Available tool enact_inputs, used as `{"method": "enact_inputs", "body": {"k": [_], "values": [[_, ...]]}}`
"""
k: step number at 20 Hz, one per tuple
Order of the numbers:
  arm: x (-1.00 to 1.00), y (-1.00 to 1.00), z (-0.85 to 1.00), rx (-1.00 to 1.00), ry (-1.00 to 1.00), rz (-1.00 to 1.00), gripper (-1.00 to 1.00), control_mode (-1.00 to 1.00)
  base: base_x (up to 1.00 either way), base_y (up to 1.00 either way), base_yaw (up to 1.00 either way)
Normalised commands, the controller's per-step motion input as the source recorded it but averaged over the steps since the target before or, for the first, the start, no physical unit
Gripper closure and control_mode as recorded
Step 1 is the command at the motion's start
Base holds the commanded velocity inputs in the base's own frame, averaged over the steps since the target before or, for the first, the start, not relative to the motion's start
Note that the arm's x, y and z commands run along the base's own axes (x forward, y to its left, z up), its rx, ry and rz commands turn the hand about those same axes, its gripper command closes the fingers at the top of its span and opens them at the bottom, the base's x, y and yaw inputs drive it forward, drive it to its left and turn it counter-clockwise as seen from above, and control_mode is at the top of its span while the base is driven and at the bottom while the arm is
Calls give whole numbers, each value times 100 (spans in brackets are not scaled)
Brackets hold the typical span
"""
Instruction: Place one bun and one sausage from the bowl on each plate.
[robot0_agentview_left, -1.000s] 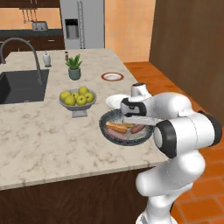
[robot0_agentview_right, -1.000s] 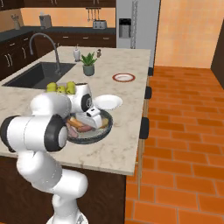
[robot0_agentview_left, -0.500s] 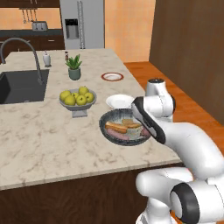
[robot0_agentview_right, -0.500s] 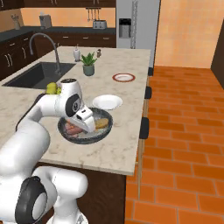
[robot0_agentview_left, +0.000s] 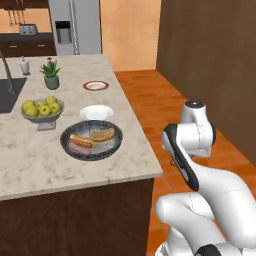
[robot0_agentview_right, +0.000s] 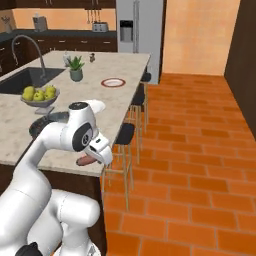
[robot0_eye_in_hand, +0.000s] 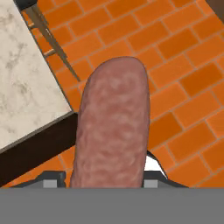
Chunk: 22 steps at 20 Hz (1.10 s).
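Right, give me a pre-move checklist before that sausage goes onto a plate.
1. Long pinkish-brown sausage held in the claw: ok.
2. Claw over the counter: not ok, it hangs beyond the pale marble countertop edge, above the brick floor.
3. Plain white round plate bare: ok.
4. Red-brown-rimmed white plate bare: ok.
5. Wide dark grey bowl holds buns and a sausage: ok.
6. Grip firmness: cannot tell.

No text, label, brand, number or sign can be read on anything here. The countertop is mottled and the floor has a brick pattern.
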Motion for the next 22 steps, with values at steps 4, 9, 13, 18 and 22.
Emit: {"method": "enact_inputs", "body": {"k": [4,9,13,18,22], "values": [[0,0,0,0,0,0,100,100,51,-100,-8],[0,0,0,0,0,0,100,100,100,-100,4],[0,0,0,0,0,0,100,100,100,-82,33],[0,0,0,0,0,0,100,100,99,-26,68],[0,0,0,0,0,0,100,100,74,-11,79]]}}
